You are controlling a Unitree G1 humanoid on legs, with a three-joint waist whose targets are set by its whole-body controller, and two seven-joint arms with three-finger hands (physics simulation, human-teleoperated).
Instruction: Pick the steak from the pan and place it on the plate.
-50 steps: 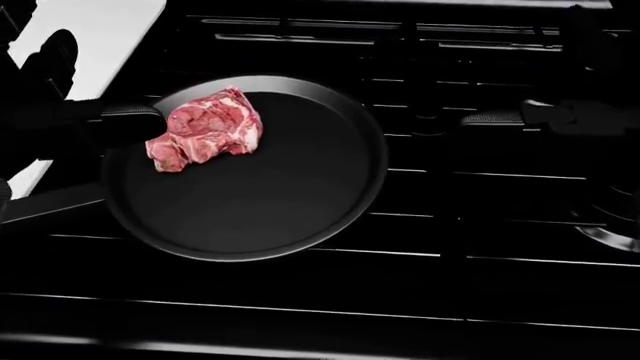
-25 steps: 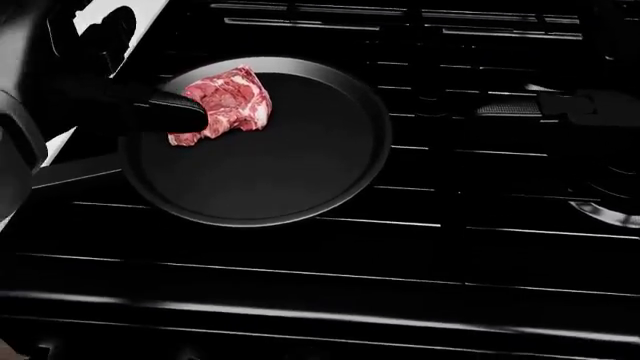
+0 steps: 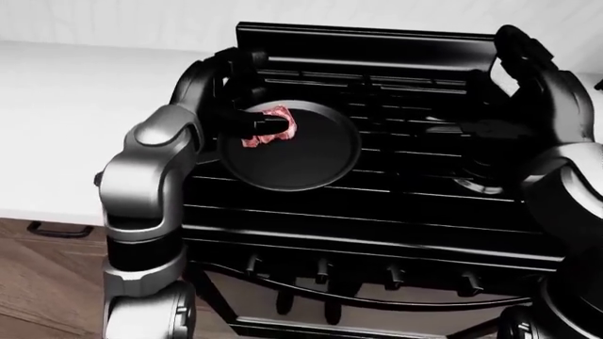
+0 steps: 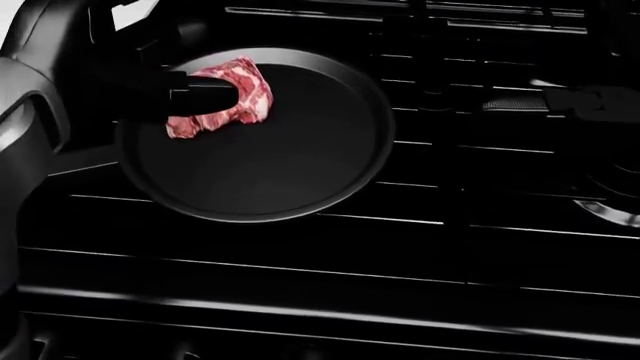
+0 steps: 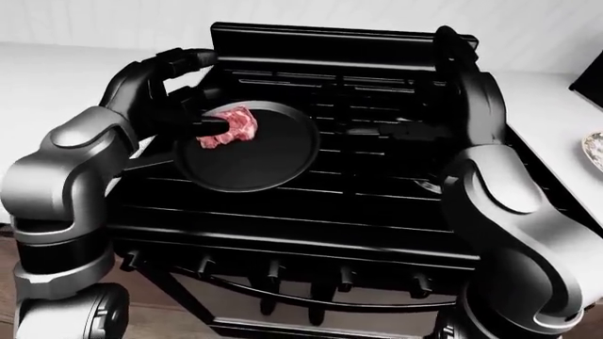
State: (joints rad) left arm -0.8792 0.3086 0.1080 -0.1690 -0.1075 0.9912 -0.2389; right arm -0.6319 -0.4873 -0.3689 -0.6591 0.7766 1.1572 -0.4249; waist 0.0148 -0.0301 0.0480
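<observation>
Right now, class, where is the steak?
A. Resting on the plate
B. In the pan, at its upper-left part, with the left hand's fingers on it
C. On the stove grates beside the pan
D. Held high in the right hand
B: the steak lies inside the pan near its upper-left rim in the head view, and the left hand's dark fingers reach across it.

Red steak (image 4: pixel 225 96) w/ white marbling, black pan (image 4: pixel 270 157), black stove (image 3: pixel 396 205), white counter (image 3: pixel 85 113).

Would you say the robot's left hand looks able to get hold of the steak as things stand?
Probably yes: the left hand already reaches into the pan, a dark finger lying across the steak. Nothing blocks it, though a closed grip isn't visible.
</observation>
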